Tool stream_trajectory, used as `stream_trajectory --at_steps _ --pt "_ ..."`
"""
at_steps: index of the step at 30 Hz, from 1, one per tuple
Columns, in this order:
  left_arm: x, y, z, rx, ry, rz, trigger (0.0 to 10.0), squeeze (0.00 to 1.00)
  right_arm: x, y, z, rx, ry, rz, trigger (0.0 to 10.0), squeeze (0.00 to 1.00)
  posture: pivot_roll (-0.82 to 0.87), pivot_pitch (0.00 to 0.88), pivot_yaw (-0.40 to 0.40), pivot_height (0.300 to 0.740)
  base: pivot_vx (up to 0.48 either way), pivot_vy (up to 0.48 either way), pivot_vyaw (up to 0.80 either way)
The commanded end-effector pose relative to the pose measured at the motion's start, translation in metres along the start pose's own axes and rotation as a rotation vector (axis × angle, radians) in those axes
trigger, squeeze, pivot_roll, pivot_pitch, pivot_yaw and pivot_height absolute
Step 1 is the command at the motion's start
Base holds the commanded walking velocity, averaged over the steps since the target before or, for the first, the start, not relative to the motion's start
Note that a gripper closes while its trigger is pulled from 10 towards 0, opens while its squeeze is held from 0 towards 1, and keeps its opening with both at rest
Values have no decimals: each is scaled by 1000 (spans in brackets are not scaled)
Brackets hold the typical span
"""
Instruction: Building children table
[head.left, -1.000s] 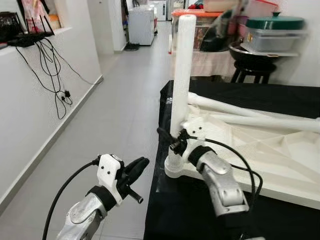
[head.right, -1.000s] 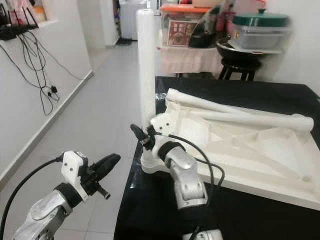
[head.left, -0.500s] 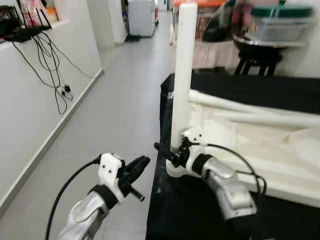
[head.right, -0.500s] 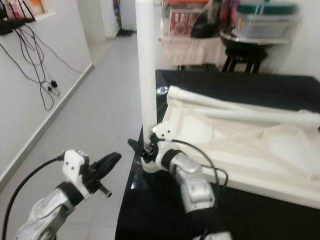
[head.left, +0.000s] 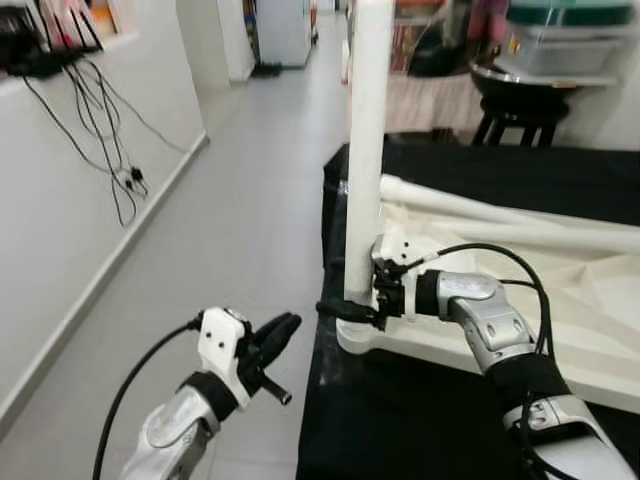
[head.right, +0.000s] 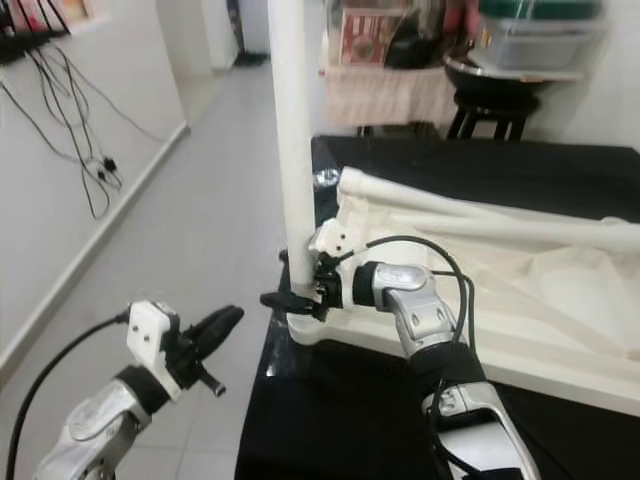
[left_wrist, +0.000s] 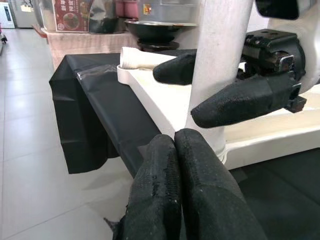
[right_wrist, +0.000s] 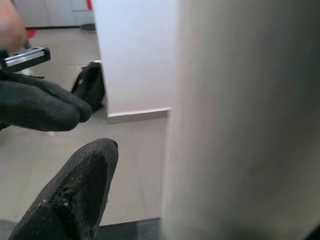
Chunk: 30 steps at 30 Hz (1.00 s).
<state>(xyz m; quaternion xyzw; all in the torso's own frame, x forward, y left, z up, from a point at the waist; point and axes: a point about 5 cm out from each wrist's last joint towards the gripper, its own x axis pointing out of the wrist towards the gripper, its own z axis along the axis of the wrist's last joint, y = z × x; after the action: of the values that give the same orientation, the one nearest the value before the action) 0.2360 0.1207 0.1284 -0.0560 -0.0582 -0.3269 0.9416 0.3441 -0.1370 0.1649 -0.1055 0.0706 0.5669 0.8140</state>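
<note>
White plastic children's table (head.left: 520, 300), smooth and matte, is lying upside down on a black cloth-covered surface (head.left: 560, 185), its ribbed underside facing up. One round tubular leg (head.left: 366, 150) is standing upright in the near-left corner socket (head.left: 352, 340), a ringed collar at the cloth's edge; two more legs (head.left: 500, 215) of the same tube shape are lying flat across the underside. Right gripper (head.left: 350, 310) is reaching in from the right, its black textured fingers (left_wrist: 240, 100) straddling the base of the upright leg, one on each side, open around it just above the socket. Left gripper (head.left: 270, 335), on its silver arm over the grey tiled floor (head.left: 230, 230), is hanging near the table corner with its rubbery fingers (left_wrist: 170, 190) pressed together, grasping nothing.
</note>
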Motion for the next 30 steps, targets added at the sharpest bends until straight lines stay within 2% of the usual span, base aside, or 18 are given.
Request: stream_trajectory --at_steps 1,3,4,16,20,21,22,23,24,25,26,27,28,29,30 --pt "-1 -2 2 17 1 -9 10000 0 3 -1 2 -2 -1 26 10000 0 -5 0 9 740 0 0 0" --pt "-2 -5 3 27 -4 -28 10000 0 1 -7 -2 37 4 18 10000 0 1 0 6 740 0 0 0" --pt "-2 -6 3 28 -3 -38 10000 0 0 -9 -5 54 7 11 0 0 3 0 6 740 0 0 0" --pt "-5 -8 2 28 13 -54 10000 0 -11 -15 -17 95 -16 -20 0 0 5 0 9 740 0 0 0" --pt "-7 -8 1 31 22 -54 10000 0 -23 -14 -24 67 -5 -113 0 0 -2 0 16 740 0 0 0" --pt "-7 -8 1 33 24 -54 10000 0 -26 -14 -27 60 -1 -159 0 0 -4 2 8 740 0 0 0" --pt "-8 -7 2 35 23 -51 10000 0 -28 -8 -33 74 -10 -439 0 0 -10 5 4 740 0 0 0" --pt "-8 -7 2 35 23 -51 10000 0 -28 -8 -33 74 -10 -439 0 0 -10 5 4 740 0 0 0" --pt "-9 -6 2 36 22 -50 10000 0 -30 -5 -35 82 -18 -591 0 0 -13 7 5 740 0 0 0" --pt "-9 -4 3 33 20 -45 10000 0 -19 24 -44 184 -29 -714 0 0 -30 19 23 740 0 0 0" --pt "-9 -4 3 33 20 -45 10000 0 -19 24 -44 184 -29 -714 0 0 -30 19 23 740 0 0 0" --pt "-9 -2 4 31 18 -42 10000 0 -16 45 -48 263 -35 -793 0 0 -30 19 23 740 0 0 0" --pt "-9 -2 4 31 18 -42 10000 0 -16 45 -48 263 -35 -793 0 0 -30 19 23 740 0 0 0" --pt "-8 -1 3 33 20 -43 10000 0 -11 59 -49 213 -15 -769 0 0 -39 17 34 740 0 0 0" --pt "-7 0 3 29 22 -47 10000 0 -13 54 -49 220 -19 -800 0 0 -48 0 40 740 0 0 0"
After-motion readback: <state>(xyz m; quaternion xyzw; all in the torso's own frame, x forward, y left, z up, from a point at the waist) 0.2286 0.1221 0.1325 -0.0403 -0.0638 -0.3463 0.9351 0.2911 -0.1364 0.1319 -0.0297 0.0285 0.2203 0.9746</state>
